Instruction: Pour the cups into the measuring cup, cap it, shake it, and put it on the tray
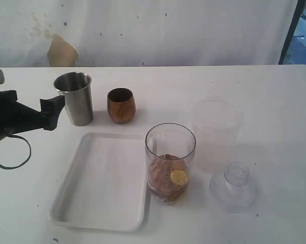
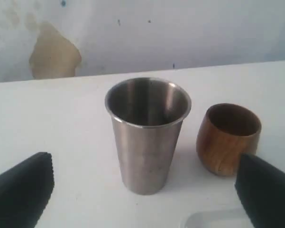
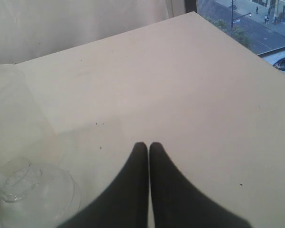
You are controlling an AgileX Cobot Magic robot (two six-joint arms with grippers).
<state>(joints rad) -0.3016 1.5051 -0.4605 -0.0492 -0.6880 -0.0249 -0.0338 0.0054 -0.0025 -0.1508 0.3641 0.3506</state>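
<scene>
The steel tumbler (image 1: 75,98) (image 2: 147,135) stands upright at the back left, with the brown wooden cup (image 1: 121,105) (image 2: 227,140) just to its right. My left gripper (image 1: 54,111) (image 2: 144,164) is open, level with the tumbler on its left and short of it. The clear measuring cup (image 1: 170,162) stands beside the tray's right edge and holds brown contents with a yellow piece. The white tray (image 1: 91,203) (image 2: 213,219) lies in front of the cups. My right gripper (image 3: 148,145) is shut on nothing above bare table; the exterior view does not show it.
A frosted container (image 1: 216,124) (image 3: 9,109) stands right of the measuring cup. The clear dome lid (image 1: 233,187) (image 3: 33,190) with a knob lies in front of it. A black cable (image 1: 10,152) loops under the left arm. The table's far right edge (image 3: 237,47) meets a window.
</scene>
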